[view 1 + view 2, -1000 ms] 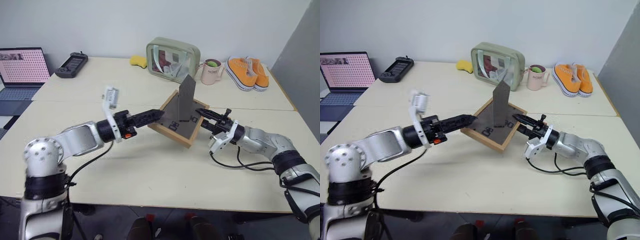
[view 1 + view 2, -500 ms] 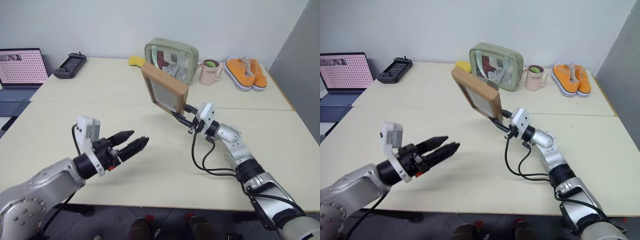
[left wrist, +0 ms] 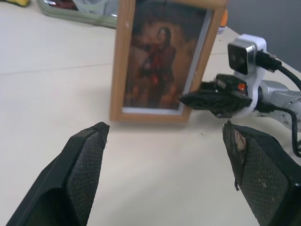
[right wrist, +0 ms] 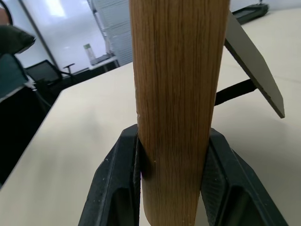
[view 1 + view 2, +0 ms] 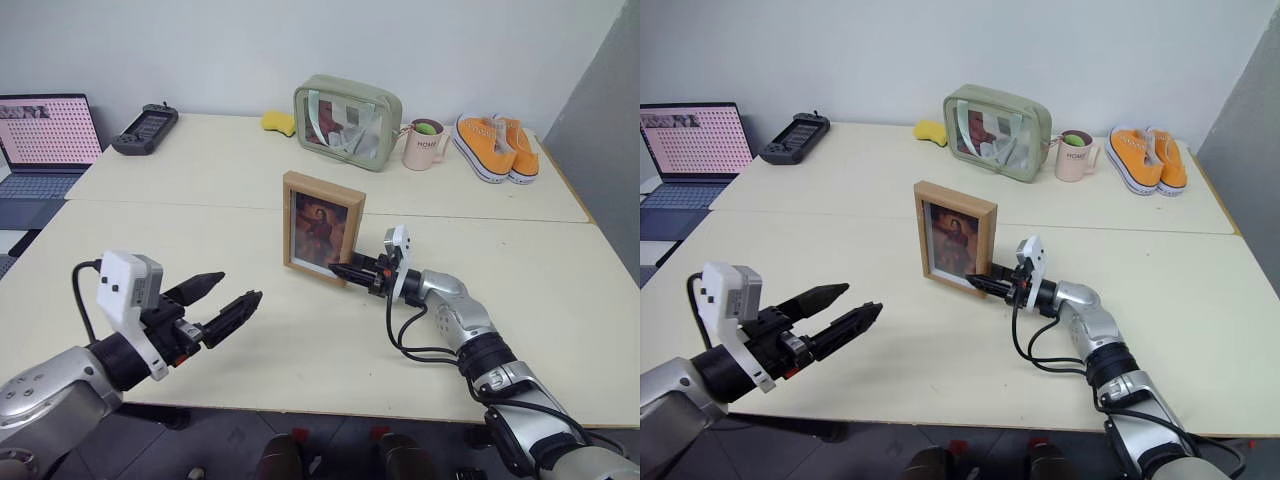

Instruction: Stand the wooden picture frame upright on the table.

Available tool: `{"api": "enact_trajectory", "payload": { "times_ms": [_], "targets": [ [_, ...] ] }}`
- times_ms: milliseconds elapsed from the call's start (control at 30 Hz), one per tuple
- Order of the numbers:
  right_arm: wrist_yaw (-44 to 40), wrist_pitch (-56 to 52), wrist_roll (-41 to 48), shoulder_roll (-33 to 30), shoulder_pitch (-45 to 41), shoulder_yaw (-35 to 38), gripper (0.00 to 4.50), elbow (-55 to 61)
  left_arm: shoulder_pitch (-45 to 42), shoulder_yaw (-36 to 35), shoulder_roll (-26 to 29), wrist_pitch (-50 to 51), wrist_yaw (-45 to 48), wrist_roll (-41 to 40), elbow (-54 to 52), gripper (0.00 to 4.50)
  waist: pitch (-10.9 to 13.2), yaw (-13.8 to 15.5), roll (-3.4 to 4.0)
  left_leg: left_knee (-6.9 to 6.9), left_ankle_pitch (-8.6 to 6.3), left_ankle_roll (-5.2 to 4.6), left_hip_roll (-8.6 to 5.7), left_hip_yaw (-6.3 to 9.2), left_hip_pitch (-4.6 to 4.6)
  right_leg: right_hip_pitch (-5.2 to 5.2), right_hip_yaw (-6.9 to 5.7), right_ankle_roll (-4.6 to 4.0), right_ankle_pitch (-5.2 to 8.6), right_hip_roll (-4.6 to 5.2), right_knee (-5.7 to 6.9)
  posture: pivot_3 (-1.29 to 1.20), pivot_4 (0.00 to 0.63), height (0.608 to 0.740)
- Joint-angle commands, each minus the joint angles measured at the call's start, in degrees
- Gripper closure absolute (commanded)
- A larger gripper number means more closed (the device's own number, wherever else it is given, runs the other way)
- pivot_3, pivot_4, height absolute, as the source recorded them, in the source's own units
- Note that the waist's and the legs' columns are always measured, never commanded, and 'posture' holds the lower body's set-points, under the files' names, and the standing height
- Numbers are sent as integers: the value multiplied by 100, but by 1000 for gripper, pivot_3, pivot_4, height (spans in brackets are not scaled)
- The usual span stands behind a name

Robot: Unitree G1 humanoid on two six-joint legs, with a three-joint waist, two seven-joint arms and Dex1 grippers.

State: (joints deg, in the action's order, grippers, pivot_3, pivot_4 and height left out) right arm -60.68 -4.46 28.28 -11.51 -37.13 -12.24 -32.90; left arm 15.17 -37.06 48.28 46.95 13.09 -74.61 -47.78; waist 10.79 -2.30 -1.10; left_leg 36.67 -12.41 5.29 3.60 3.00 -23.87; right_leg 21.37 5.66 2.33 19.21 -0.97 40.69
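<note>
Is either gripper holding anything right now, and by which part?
The right gripper clamps the wooden picture frame by its lower side edge. The left gripper is open and holds nothing.

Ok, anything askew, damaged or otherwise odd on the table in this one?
Nothing stands out. The wooden picture frame stands upright on the table, picture facing the robot, with the right gripper clamped on its lower side edge and its prop swung out behind. The left gripper hangs open, away from it. The zip pouch, mug and orange shoes sit undisturbed.
</note>
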Motion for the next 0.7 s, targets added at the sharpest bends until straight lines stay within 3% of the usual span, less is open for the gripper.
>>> {"api": "enact_trajectory", "payload": {
  "times_ms": [33,600,700],
  "targets": [
    [-352,-226,139,121,18,305,3149,109,137,-296,161,-132,102,-25,-157,370,0,-9,0,-2,0,0,0,-1,0,1,0,0,0,0,0,0,150,740],
    [-541,-771,-195,168,83,554,3149,-100,-228,-183,415,-132,97,15,169,370,1,-21,1,-20,0,1,4,-4,1,4,1,-1,1,-3,-12,0,150,740],
    [-409,-751,-251,188,94,640,2314,-78,-298,-125,399,-114,72,5,213,360,1,-23,1,-23,0,1,4,-4,1,4,1,0,1,-3,-16,0,150,740]
  ]
}}
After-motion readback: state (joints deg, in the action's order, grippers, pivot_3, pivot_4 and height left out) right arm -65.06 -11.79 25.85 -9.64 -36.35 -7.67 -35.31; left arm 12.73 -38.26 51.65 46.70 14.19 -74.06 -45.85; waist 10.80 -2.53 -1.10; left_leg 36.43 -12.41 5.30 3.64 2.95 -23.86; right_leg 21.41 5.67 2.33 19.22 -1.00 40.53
